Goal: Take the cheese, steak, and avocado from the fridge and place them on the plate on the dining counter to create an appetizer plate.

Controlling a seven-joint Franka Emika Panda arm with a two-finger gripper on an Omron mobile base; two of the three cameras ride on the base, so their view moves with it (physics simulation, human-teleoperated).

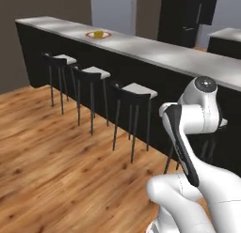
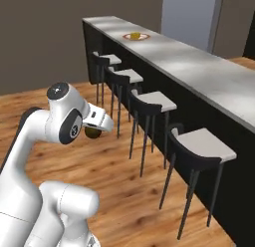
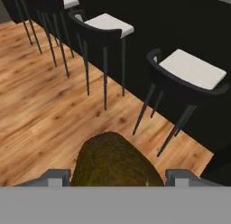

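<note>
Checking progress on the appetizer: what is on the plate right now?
On the plate sits one small yellow piece, likely the cheese. Anything behind it is hidden. The avocado is in the gripper.

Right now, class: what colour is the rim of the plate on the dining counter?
Red-orange, seen best in the left base view: plate.

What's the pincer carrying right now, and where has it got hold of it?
The avocado, clamped across its sides between the pincer's two fingertips.

A mottled olive-brown rounded avocado (image 3: 116,161) sits above warm orange-brown wood-grain plank flooring (image 3: 40,110). Black-framed stools with pale grey seats (image 2: 204,143) line a pale grey marbled worktop (image 2: 199,71), where a red-orange-rimmed round plate (image 1: 98,34) carries something yellow.
</note>
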